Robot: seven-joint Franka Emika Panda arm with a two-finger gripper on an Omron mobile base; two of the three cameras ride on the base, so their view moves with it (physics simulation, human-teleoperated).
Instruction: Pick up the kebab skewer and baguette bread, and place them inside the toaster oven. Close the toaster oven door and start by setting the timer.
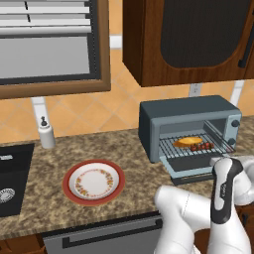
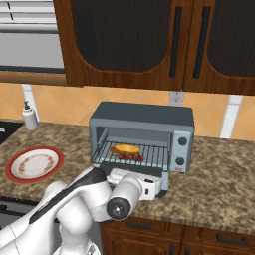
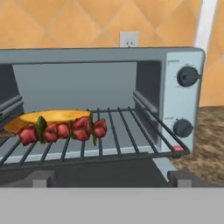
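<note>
The blue-grey toaster oven (image 1: 186,115) (image 2: 142,119) (image 3: 105,54) stands on the counter with its door (image 1: 191,171) dropped open. On its wire rack (image 3: 122,131) lies the golden baguette bread (image 1: 188,141) (image 2: 125,148) (image 3: 50,117). The kebab skewer (image 1: 202,147) (image 2: 130,156) (image 3: 63,130) rests just in front of the bread, touching it. My gripper (image 3: 111,178) is open and holds nothing. It hovers low in front of the oven mouth, over the lowered door, with its fingertips (image 3: 43,178) wide apart. Two dark knobs (image 3: 188,76) sit on the oven's right side.
A red-rimmed plate (image 1: 94,181) (image 2: 34,164) lies on the granite counter left of the oven. Farther left are a soap dispenser (image 1: 46,133) (image 2: 30,117) and a sink (image 1: 10,178). Dark wood cabinets (image 2: 139,40) hang above the oven.
</note>
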